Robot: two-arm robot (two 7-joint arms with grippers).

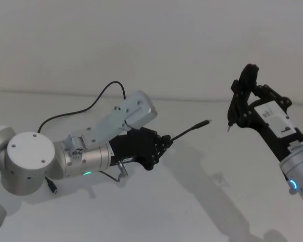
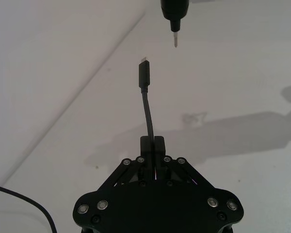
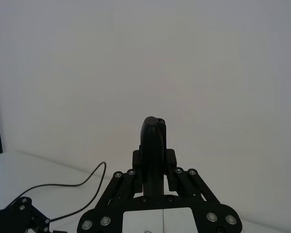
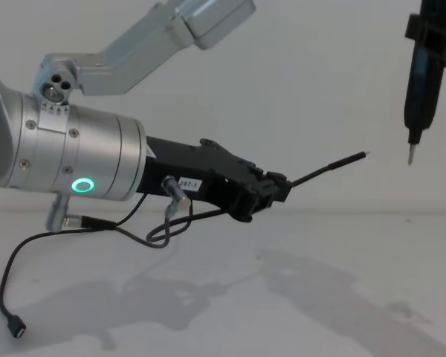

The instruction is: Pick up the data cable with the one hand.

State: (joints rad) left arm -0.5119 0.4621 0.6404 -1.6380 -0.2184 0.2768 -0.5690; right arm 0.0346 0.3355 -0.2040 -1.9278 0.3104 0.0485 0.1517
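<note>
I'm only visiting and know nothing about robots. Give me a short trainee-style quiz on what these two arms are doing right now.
1. True or false: the left gripper is shut on the data cable.
2. What does the right gripper hold? A) a cup B) a dark tool with a pin tip C) nothing
3. Fill in: the cable's plug hangs ___ the table, not touching it.

Key: 1 true; 2 B; 3 above.
</note>
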